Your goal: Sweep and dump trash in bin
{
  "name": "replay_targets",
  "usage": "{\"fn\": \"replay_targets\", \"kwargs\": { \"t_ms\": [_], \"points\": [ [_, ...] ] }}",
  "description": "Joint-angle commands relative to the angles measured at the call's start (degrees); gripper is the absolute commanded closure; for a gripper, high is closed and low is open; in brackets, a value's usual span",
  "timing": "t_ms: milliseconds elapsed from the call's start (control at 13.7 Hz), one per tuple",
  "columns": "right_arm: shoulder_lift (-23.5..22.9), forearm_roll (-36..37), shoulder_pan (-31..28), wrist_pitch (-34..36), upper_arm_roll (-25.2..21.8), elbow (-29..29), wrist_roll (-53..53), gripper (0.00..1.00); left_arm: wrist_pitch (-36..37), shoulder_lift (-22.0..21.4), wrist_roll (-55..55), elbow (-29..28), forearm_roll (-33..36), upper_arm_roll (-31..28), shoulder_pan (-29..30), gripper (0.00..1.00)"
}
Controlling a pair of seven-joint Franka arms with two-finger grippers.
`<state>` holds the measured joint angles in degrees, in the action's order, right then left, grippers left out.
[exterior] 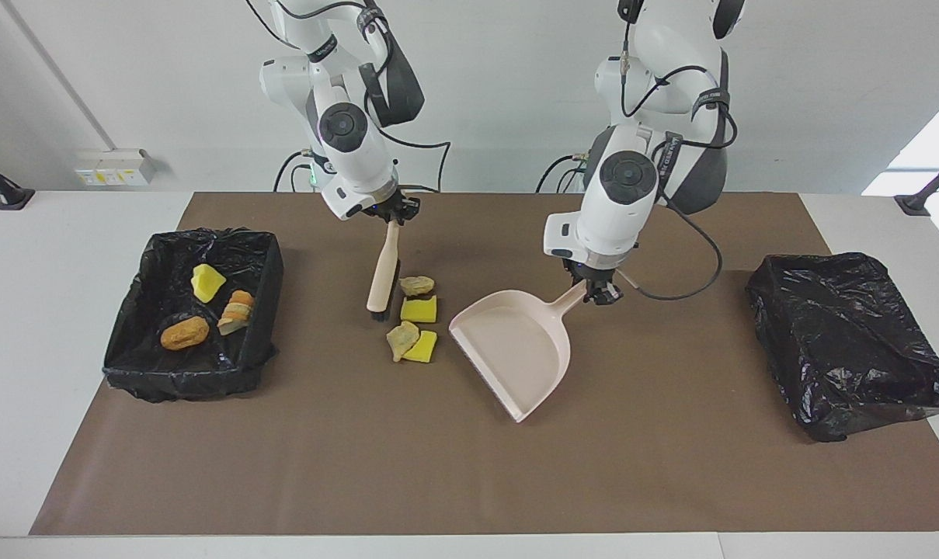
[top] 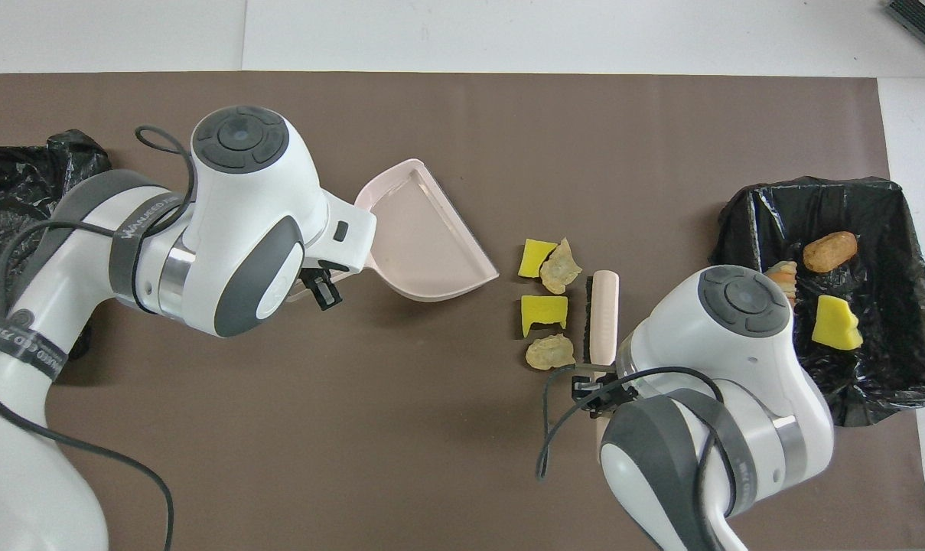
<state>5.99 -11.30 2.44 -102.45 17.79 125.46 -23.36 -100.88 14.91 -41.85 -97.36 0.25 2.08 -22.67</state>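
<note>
Facing view | my right claw (exterior: 392, 214) grips brush (exterior: 382, 268), left claw (exterior: 598, 291) grips dustpan (exterior: 516, 351) | done: three scraps in bin (exterior: 139, 307) | left: four scraps (exterior: 415, 318) on bench, between brush and dustpan

Four scraps (exterior: 412, 317) lie between the brush (exterior: 382, 272) and the dustpan (exterior: 516, 349), three more (exterior: 205, 307) in the bin (exterior: 119, 341) at the right arm's end of the counter (exterior: 671, 466).

Facing view: high camera across the table (exterior: 73, 326), looking toward both robots, whole table in frame; overhead view: above the robots' end, steeply downward, closer; shared: brown mat (exterior: 671, 466), both black bins.
</note>
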Motion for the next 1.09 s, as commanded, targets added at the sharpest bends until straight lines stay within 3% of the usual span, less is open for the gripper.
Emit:
{"fn": "replay_targets", "kwargs": {
  "t_ms": [0, 291, 509, 1019],
  "points": [
    [-0.2, 2.4, -0.9, 0.2, 0.3, 0.0, 6.6, 1.00, -2.0, -7.2, -9.4, -11.2, 0.3, 0.3, 1.4, 1.00],
    [-2.0, 6.3, -1.4, -8.4, 0.7, 2.8, 9.2, 1.00, -5.2, -11.2, -15.1, -18.9, 1.7, 0.3, 2.6, 1.00],
    [-3.1, 6.7, -3.7, -9.3, 0.4, 2.8, 15.1, 1.00, -11.3, -13.8, -16.9, -24.6, 1.7, 0.2, 2.6, 1.00],
    [-4.2, 8.6, -1.1, -9.2, 0.8, 3.3, 14.9, 1.00, -16.6, -13.1, -18.4, -26.8, 7.0, 0.3, 2.0, 1.00]
  ]
}}
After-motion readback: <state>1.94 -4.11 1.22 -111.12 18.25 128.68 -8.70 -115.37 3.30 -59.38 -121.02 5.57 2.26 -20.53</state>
